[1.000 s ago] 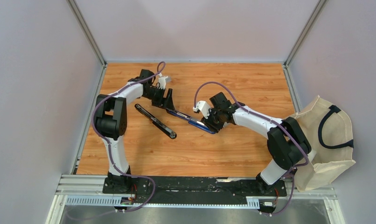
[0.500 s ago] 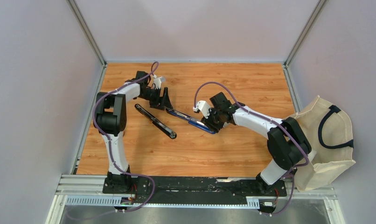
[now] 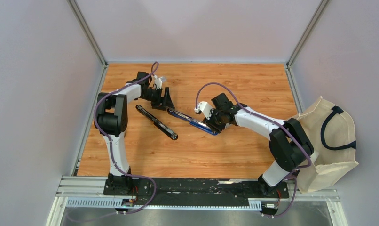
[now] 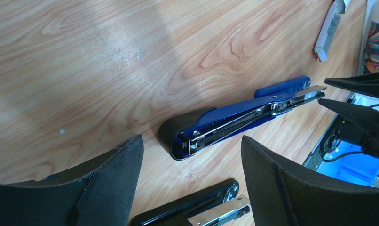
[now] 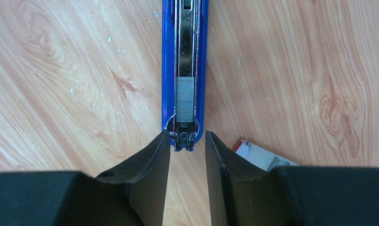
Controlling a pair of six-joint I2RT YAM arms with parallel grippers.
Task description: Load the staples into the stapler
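A blue stapler [image 3: 192,122] lies opened flat on the wooden table. Its metal channel faces up in the right wrist view [image 5: 185,56], and a short grey strip of staples [image 5: 185,98] sits in it near the front end. My right gripper [image 5: 187,141] is slightly open and empty, its fingertips on either side of that front end without touching it. The small white box with a red edge [image 5: 262,155] lies just right of it. My left gripper [image 4: 192,143] is wide open and empty above the stapler's rear end [image 4: 180,139].
A black stapler [image 3: 155,122] lies left of the blue one, and its end shows in the left wrist view [image 4: 192,209]. A cream cloth bag [image 3: 331,141] hangs off the table's right edge. Grey walls close in the back and sides.
My left gripper has turned a little but stayed above the blue stapler's rear end. The right arm and both staplers have stayed put.
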